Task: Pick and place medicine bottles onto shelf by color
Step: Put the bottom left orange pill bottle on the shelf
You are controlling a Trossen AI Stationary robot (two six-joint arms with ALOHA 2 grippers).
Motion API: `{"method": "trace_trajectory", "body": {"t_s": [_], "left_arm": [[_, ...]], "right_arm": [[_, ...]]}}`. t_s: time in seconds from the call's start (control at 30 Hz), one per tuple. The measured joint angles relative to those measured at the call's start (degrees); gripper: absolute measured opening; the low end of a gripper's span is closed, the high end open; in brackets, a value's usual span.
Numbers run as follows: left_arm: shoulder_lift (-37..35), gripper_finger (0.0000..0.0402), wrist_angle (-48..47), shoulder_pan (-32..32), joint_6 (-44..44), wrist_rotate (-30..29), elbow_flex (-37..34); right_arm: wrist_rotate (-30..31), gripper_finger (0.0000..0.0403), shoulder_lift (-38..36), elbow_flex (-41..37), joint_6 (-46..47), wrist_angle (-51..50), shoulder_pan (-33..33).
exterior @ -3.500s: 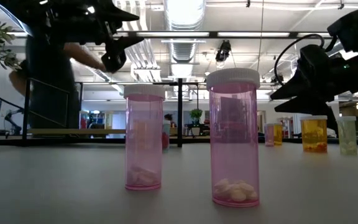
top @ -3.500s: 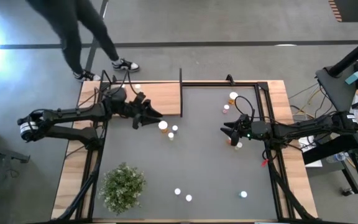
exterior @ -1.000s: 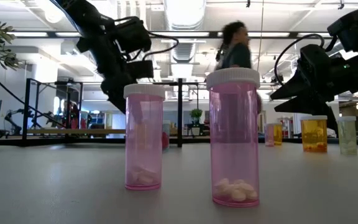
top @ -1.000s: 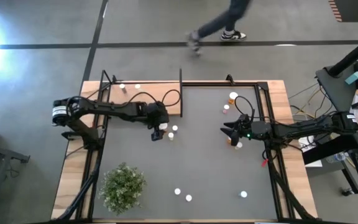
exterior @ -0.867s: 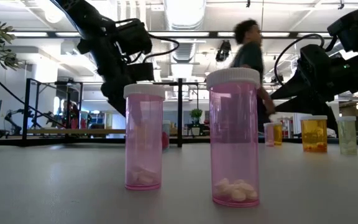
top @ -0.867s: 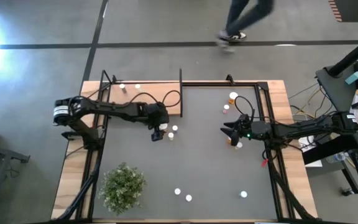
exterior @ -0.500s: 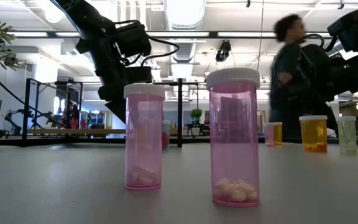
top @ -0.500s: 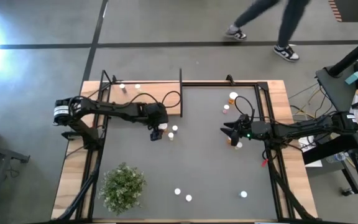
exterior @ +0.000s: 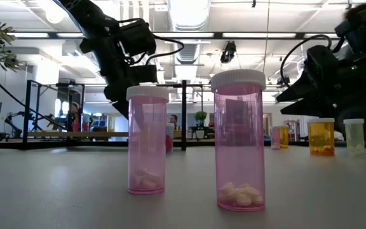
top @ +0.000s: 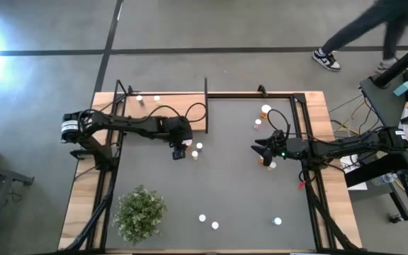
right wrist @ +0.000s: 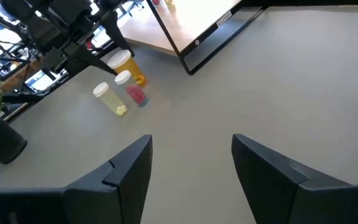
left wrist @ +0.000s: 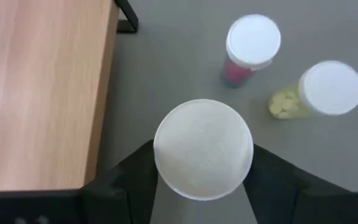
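My left gripper [top: 180,149] stands over a large orange white-capped bottle [right wrist: 130,67] just off the near right corner of the light-wood shelf [top: 167,112], shut on it. A pink bottle [left wrist: 246,50] and a pale yellow one [left wrist: 321,92] stand beside it. Two small bottles [top: 147,99] stand on the shelf's far part. My right gripper [top: 256,149] is open and empty at the table's right, with bottles [top: 269,164] close by it. Two pink bottles [exterior: 238,140] stand near the table's near edge. My left gripper pinches the orange bottle between its two fingers, one on each side at the level of the white cap [left wrist: 204,149]. The fingers [left wrist: 138,177] come from above, pointing down. The cap hides the body and the exact place of contact. The bottle stands upright on the table.
A green bushy plant [top: 140,211] stands at the near left. Two bottles [top: 262,116] stand at the far right, and three [top: 208,222] near the near edge. Black upright rods [top: 206,92] edge the shelf. A person walks on the floor beyond the table's far right.
My left arm has moved down; my right arm has kept still. A person has walked along the floor beyond the table's far edge, toward the right.
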Motion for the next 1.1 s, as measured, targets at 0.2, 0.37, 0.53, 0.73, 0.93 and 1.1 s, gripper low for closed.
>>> {"method": "trace_trajectory", "body": {"t_s": [0.2,0.37,0.53,0.73,0.93,1.1], "left_arm": [[-1.12,0.0202,-0.33,-0.02,-5.01,0.7,3.39],[-4.04,0.0203,-1.22,0.13,-5.69,-1.53,6.73],[-5.63,0.0204,-3.82,2.33,-0.68,-11.22,7.83],[-5.68,0.0205,-4.59,9.91,0.22,-10.68,7.75],[-4.68,0.0205,-4.84,17.25,0.22,-8.86,7.79],[-2.82,0.0205,-4.91,21.81,0.27,-7.28,7.77]], "right_arm": [[0.0,0.021,-0.01,0.0,0.0,-0.02,-0.01],[0.0,0.021,-0.01,0.0,0.0,0.0,-0.01],[0.0,0.021,0.01,0.0,0.0,0.03,0.0],[0.0,0.021,0.11,0.0,0.0,0.07,-0.02],[0.0,0.021,0.11,0.0,0.0,0.07,0.0],[0.0,0.021,0.11,0.0,0.0,0.07,0.0]]}}
